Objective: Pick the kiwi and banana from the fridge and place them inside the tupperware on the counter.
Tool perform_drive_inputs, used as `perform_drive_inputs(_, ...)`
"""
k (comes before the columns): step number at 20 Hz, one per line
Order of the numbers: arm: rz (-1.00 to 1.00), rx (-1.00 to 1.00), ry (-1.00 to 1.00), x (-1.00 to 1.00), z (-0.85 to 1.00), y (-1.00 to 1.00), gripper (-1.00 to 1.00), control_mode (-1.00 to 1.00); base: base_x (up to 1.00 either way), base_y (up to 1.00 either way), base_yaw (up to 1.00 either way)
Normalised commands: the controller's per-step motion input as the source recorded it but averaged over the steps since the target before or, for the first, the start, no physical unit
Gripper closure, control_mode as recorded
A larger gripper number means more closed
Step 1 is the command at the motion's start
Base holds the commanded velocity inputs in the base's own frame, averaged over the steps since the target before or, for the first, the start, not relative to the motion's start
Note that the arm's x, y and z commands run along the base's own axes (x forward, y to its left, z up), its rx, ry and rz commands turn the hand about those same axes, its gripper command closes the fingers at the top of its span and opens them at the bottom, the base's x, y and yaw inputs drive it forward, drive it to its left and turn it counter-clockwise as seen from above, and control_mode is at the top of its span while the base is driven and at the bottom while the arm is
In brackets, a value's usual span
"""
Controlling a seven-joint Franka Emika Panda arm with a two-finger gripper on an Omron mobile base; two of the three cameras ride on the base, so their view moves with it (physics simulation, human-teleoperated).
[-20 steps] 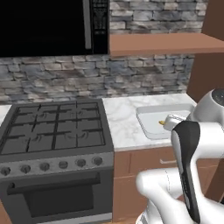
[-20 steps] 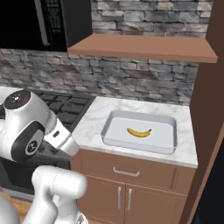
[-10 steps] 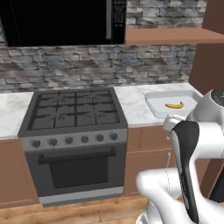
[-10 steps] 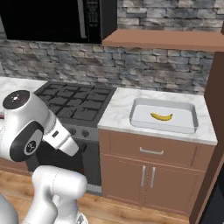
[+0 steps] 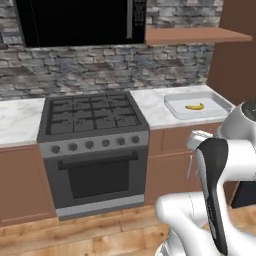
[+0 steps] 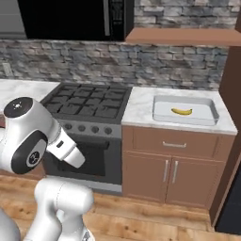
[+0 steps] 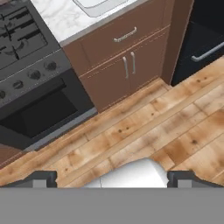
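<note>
Stove (image 5: 92,117), black gas range with cast grates, a row of round knobs and a dark oven door, stands at the left between two stretches of counter.

Counter (image 6: 141,106), white marble-patterned top with grey veins over brown wooden cabinets with silver handles, adjoins the stove on its right.

Tupperware (image 6: 161,113), shallow rectangular pale grey-white tray with rounded corners and a raised rim, sits on that counter near the brown side panel. Contents: one item.

Banana (image 6: 181,111), small, curved, yellow with dark tips, lies flat on the tray floor near its middle, its ends turned up toward the stone backsplash; in the left base view (image 5: 194,106) it lies apart from every rim.

Fridge (image 7: 205,39), black with a long grey bar handle, shows past the brown panel in the hand view, door closed.

Gripper (image 7: 112,180), two dark finger tips spread wide apart with nothing between them, points down at the wooden plank floor in front of the cabinets.
</note>
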Motion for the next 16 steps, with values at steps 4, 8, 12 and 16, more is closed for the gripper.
perform_drive_inputs(4,0.00,0.00,0.00,0.00,0.00,0.00,-1.00,1.00,-0.54,0.50,-0.43)
perform_drive_inputs(8,0.00,0.00,0.00,0.00,0.00,0.00,-1.00,1.00,-0.50,0.34,-0.95)
perform_drive_inputs(12,0.00,0.00,0.00,0.00,0.00,0.00,-1.00,1.00,-0.41,0.21,-1.00)
perform_drive_inputs(16,0.00,0.00,0.00,0.00,0.00,0.00,-1.00,1.00,-0.11,0.04,-1.00)
